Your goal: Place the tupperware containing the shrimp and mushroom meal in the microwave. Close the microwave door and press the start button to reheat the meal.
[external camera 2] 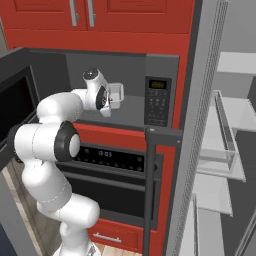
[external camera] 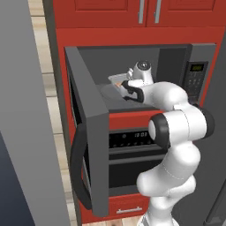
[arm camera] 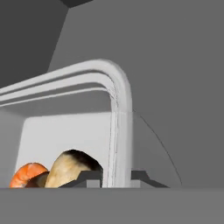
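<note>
Tupperware (arm camera: 118, 109) sits inside the microwave (external camera: 176, 57) cavity, its clear flared rim clamped between the gripper (arm camera: 117, 177) fingers, one tip on each side of the container wall. Whether its base rests on the cavity floor cannot be told. Inside the container lies the shrimp and mushroom meal (arm camera: 57, 170), an orange-pink piece beside a brown-capped lump. From the left base view the container shows as a pale tray just behind the hand, above the grey cavity floor. The white arm (external camera: 176, 123) reaches in from below and in front. The microwave door (external camera: 88, 132) stands swung wide open to the left, black bar handle facing outward. To the right of the cavity is the dark keypad panel (external camera 2: 157, 102) with its green display. Below sits the oven (external camera 2: 115, 165), framed by red cabinetry (external camera 2: 125, 15).
</note>
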